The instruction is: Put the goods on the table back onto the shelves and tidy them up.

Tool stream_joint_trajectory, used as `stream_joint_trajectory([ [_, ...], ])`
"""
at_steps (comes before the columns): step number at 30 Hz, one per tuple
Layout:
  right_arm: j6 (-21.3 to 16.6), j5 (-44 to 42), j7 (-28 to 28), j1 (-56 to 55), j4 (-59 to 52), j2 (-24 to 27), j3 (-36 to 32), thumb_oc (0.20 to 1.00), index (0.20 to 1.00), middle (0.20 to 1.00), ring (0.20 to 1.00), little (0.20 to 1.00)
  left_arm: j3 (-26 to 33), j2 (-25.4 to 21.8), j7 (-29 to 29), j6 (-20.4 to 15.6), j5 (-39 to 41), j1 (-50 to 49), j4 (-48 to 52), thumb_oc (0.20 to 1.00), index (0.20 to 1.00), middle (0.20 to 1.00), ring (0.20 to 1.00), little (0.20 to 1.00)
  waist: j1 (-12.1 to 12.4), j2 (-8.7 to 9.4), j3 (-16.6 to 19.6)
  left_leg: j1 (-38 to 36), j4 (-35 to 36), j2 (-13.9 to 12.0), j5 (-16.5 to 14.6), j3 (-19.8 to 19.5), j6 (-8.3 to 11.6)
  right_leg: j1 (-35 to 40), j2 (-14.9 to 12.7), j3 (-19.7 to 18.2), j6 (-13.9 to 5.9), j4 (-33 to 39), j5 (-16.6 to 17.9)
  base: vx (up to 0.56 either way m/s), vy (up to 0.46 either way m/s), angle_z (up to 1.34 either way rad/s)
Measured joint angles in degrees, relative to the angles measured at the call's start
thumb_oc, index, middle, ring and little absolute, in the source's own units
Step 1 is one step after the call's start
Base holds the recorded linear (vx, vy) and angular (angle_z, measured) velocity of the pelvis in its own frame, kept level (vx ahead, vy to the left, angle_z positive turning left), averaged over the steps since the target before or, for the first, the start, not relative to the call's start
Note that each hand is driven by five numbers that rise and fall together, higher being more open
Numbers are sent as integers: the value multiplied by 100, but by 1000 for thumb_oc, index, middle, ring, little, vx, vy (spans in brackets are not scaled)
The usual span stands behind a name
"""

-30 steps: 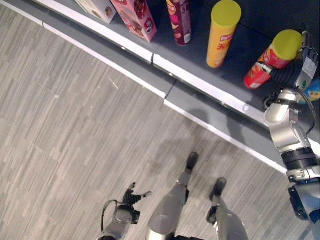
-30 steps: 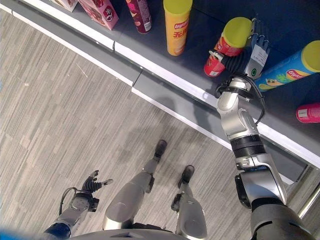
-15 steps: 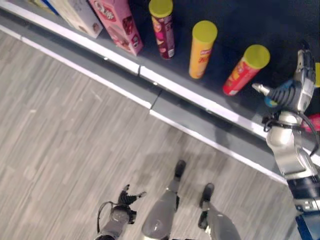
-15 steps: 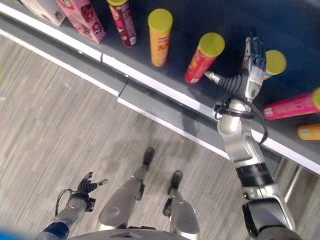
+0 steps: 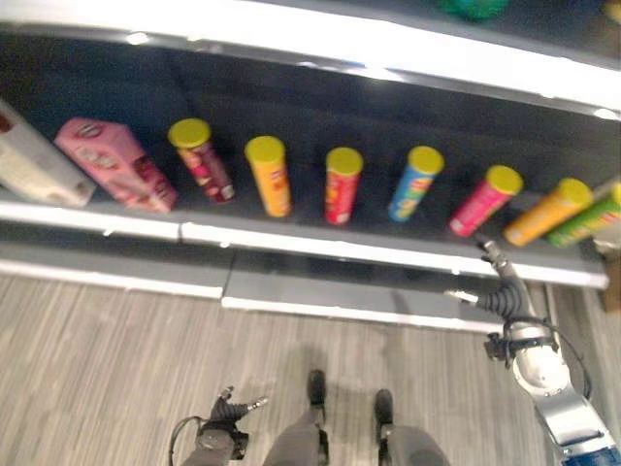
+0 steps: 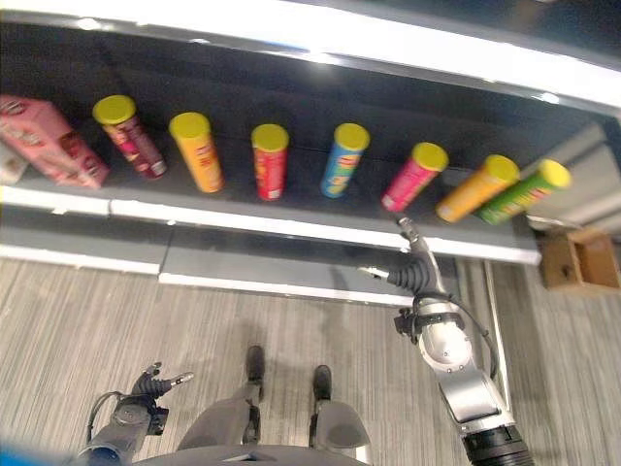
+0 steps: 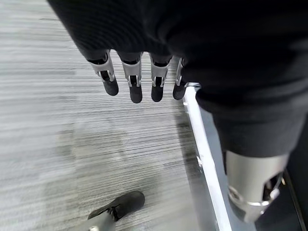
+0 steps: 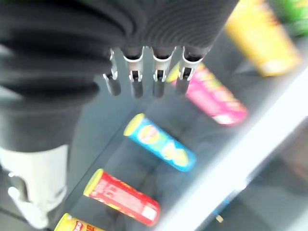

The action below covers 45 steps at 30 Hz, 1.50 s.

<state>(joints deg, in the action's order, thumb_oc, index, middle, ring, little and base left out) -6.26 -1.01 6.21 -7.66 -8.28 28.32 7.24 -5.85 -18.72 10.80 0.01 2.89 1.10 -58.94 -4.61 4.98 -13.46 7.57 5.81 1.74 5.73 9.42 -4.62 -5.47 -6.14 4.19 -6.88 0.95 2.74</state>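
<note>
Since a second ago the right hand (image 6: 415, 264) has let go of the red can (image 6: 269, 161) and drawn back to the shelf (image 6: 291, 236) edge; the camera has also tilted up. Its fingers (image 8: 159, 77) point straight forward, holding nothing. That can stands upright between the orange can (image 6: 197, 150) and the blue can (image 6: 343, 158). Beyond come pink (image 6: 414, 176), yellow and, I think, green cans. Low over the floor (image 5: 97, 369), the left hand (image 5: 231, 410) is spread and empty.
</note>
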Motion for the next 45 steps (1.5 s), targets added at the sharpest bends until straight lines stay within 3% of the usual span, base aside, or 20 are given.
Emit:
stream_joint_trajectory([
  [2,-7,-181,-177,-101,-1,-4,-2,1000,1000,1000,1000,1000,3,3,-20,16,-115,-8,-188,1000,1000,1000,1000,1000,-16,10,38,-106,15,-39,-50,264,-32,5,-49,91,-4,19,-32,-23,-43,-113],
  [3,-2,-178,-262,-126,51,-22,-6,1000,1000,1000,1000,1000,-128,-28,-119,20,-221,-135,-233,1000,1000,1000,1000,1000,-44,35,83,-216,16,-164,-76,727,-7,-29,-148,392,-17,45,-63,-7,-97,-126],
  [7,-4,-171,-250,-77,219,71,-246,1000,1000,1000,1000,1000,-334,0,-251,28,-419,-268,-193,1000,1000,1000,1000,1000,29,-139,260,-277,15,-614,-101,1236,93,-56,-323,666,-24,-105,-45,4,-121,-92],
  [10,18,-131,-167,-119,497,71,-276,1000,1000,1000,1000,1000,-349,-175,-262,26,-422,-206,-148,1000,1000,1000,1000,1000,21,201,489,-285,15,-622,-13,1253,311,142,-765,649,-98,198,-67,9,-235,-41],
  [11,54,-129,-140,-172,540,63,-302,1000,1000,1000,1000,1000,-335,-231,-261,28,-422,-165,-135,1000,1000,1000,1000,1000,-17,371,560,-287,15,-654,49,1249,440,174,-778,635,-339,283,220,85,-246,-16],
  [16,105,-124,53,-392,738,314,-925,1000,1000,1000,1000,1000,-292,76,-326,28,-428,-324,-40,1000,1000,1000,1000,1000,-170,-95,573,-585,14,-1278,71,1038,898,408,-20,436,-147,507,228,127,-400,-47],
  [17,46,-109,122,-566,1044,520,-1401,1000,1000,1000,1000,1000,14,397,-321,5,-427,-367,-62,1000,1000,1000,1000,1000,-329,-262,627,-650,-28,-1420,36,825,1116,521,145,479,-72,475,150,212,-859,-1],
  [18,143,-109,301,-1048,826,824,-2221,1000,1000,1000,1000,1000,-2,575,-321,4,-424,-451,-156,1000,1000,1000,1000,1000,-387,-415,734,-671,-26,-1598,8,885,1132,531,358,488,124,502,19,157,-742,-8],
  [21,74,-115,591,-961,597,982,-2814,1000,1000,1000,1000,1000,8,539,-323,55,-415,-641,-236,1000,1000,1000,1000,1000,-612,-495,714,-681,-65,-1798,118,861,1050,561,607,456,267,479,-52,81,-427,-9],
  [24,-75,-124,748,-789,337,1004,-2939,1000,1000,1000,1000,1000,144,543,-326,51,-377,-604,-243,1000,1000,1000,1000,1000,-616,-506,681,-668,-424,-1926,277,857,845,702,708,447,435,475,-167,83,-392,-3],
  [25,-82,-124,762,-763,338,986,-2958,1000,1000,1000,1000,1000,229,528,-319,57,-349,-582,-203,1000,1000,1000,1000,1000,-564,-464,634,-651,-654,-1994,330,877,849,786,715,403,508,494,-201,20,-296,-9],
  [26,-97,-124,835,-728,380,975,-3013,1000,1000,1000,1000,1000,302,523,-315,55,-291,-615,-71,1000,1000,1000,1000,1000,-465,-445,589,-621,-905,-2058,661,714,1084,897,775,347,674,483,-291,9,-286,-15],
  [28,-84,-119,937,-736,424,1046,-3056,1000,1000,1000,1000,1000,355,505,-310,58,-207,-662,111,1000,1000,1000,1000,1000,-343,-369,506,-333,-1435,-2111,822,283,1051,893,833,282,878,477,-271,-83,-86,-19],
  [29,-14,-113,970,-702,443,1086,-3079,1000,1000,1000,1000,1000,347,505,-303,58,-95,-616,225,1000,1000,1000,1000,1000,-242,-251,435,-10,-1858,-1870,347,-192,1277,883,691,141,997,461,-181,-32,-15,-28],
  [31,5,-96,998,-629,430,1096,-3185,1000,1000,1000,1000,1000,342,524,-315,56,-69,-602,321,1000,1000,1000,1000,1000,-260,-74,299,228,-1998,-1013,-264,-561,1200,830,475,135,959,459,-125,59,53,-11],
  [34,80,95,1170,-209,881,1109,-3185,1000,1000,1000,1000,1000,218,503,-329,60,-71,-580,232,1000,1000,1000,1000,1000,-259,-89,222,231,-1276,51,-470,-790,932,794,614,5,876,464,-175,74,111,-28],
  [37,141,99,1278,32,1182,1100,-3108,1000,1000,1000,1000,1000,165,520,-351,60,-75,-473,187,1000,1000,1000,1000,1000,-250,-216,50,119,-518,291,-263,-817,635,807,828,-148,825,466,-230,123,103,-32],
  [39,230,110,1344,-20,1175,1117,-3112,1000,1000,1000,1000,1000,161,529,-385,51,-77,-524,205,1000,1000,1000,1000,1000,-290,-477,33,-272,-40,69,-114,-839,428,924,1052,-246,830,467,-269,235,244,-37],
  [42,285,128,1372,-21,1194,1091,-3096,1000,1000,1000,1000,1000,161,501,-385,47,-85,-469,204,1000,1000,1000,1000,1000,-295,-521,4,-479,-18,186,-74,-669,131,1096,925,-428,648,458,-436,159,223,-33],
  [45,352,329,1370,138,1325,1081,-2952,1000,1000,1000,1000,1000,164,445,-382,49,-84,-353,207,1000,1000,1000,1000,1000,-256,-504,-10,-577,-44,232,-162,-514,0,980,844,-449,416,85,-593,86,226,-30],
])
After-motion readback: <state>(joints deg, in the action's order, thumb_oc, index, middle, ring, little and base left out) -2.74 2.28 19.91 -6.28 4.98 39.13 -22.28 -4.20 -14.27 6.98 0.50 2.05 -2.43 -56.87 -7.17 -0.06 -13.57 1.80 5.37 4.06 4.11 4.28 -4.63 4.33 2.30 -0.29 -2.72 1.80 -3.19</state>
